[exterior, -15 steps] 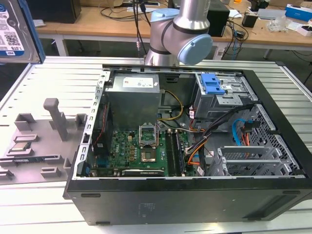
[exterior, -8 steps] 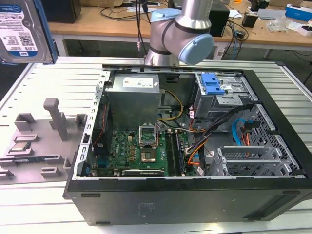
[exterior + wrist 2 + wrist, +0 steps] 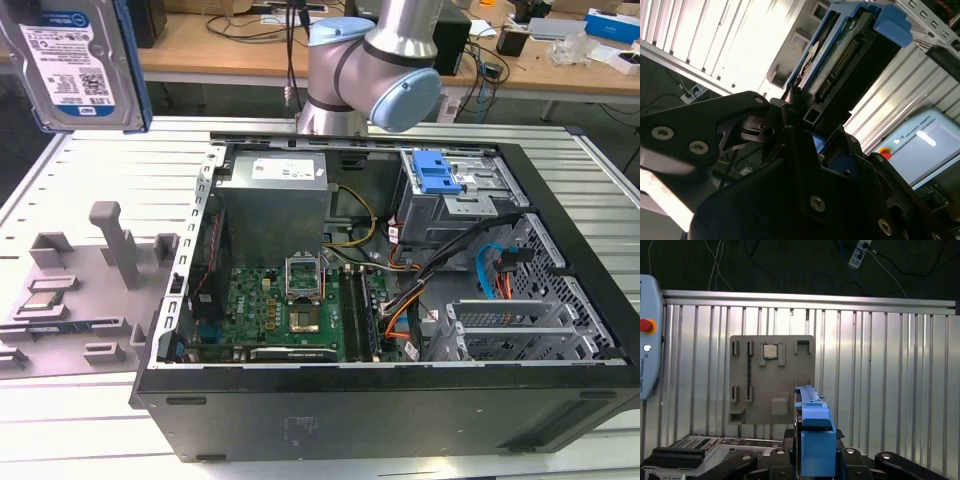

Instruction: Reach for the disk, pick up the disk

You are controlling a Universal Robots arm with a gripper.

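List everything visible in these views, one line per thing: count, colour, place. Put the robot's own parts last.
disk: one, silver with blue carrier frame, held in the air above the table
computer case: one, black, open, lying on the table
circuit board: one, green, inside the case
drive-bay clip: one, blue, on the drive cage inside the case
fixture plate: one, grey, on the table beside the case
chip: one, silver, seated in the fixture plate
control pendant: one, pale grey with red button, at the table's edge
table: one, ribbed silver metal
robot arm: one, silver and pale blue, behind the case
gripper: one, black, shut on the disk
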